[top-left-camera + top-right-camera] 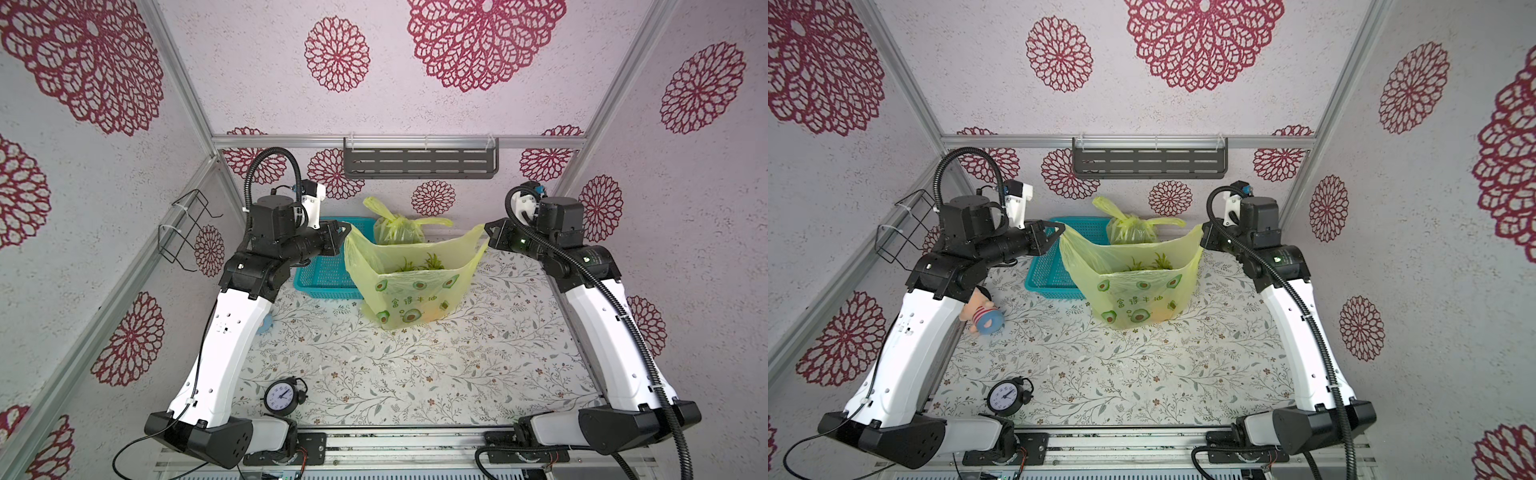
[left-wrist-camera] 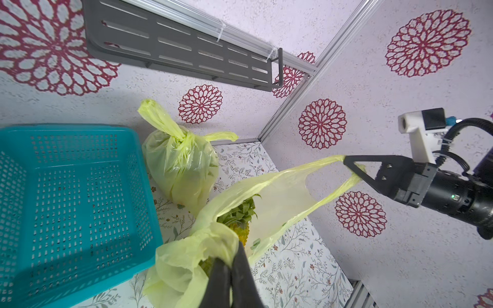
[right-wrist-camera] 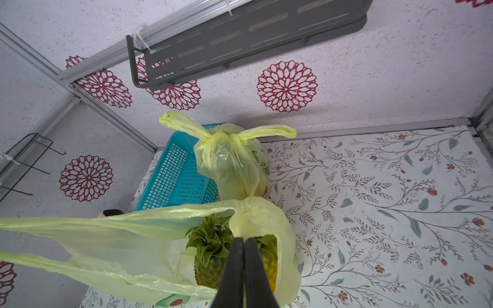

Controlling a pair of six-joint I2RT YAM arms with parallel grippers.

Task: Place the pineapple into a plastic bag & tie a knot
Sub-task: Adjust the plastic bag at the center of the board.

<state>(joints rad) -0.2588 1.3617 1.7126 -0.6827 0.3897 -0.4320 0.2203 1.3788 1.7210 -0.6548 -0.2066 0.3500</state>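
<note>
The flowered surface (image 1: 415, 365) fills the cell floor, and a grey slotted shelf (image 1: 419, 163) hangs on the back wall. A teal basket (image 1: 328, 274) sits at the back left with nothing showing in it. Just to its right stands the yellow-green bag (image 1: 415, 291), printed with avocados. Its base rests on the surface and its mouth is pulled wide between the two arms. Behind it, against the wall, a tied bag (image 1: 397, 228) stands knotted with both ears sticking out.

The pineapple (image 3: 210, 256) stands upright inside the open bag, its green crown rising near the rim.

A black clock (image 1: 282, 395) lies near the front left. A small toy (image 1: 982, 316), perhaps a plush doll, is half hidden under the left arm.

The left pincer (image 1: 344, 227) is clamped tight on the bag's left handle. The right pincer (image 1: 487, 227) is likewise closed on the right handle. Both handles are drawn taut and held above the surface.
</note>
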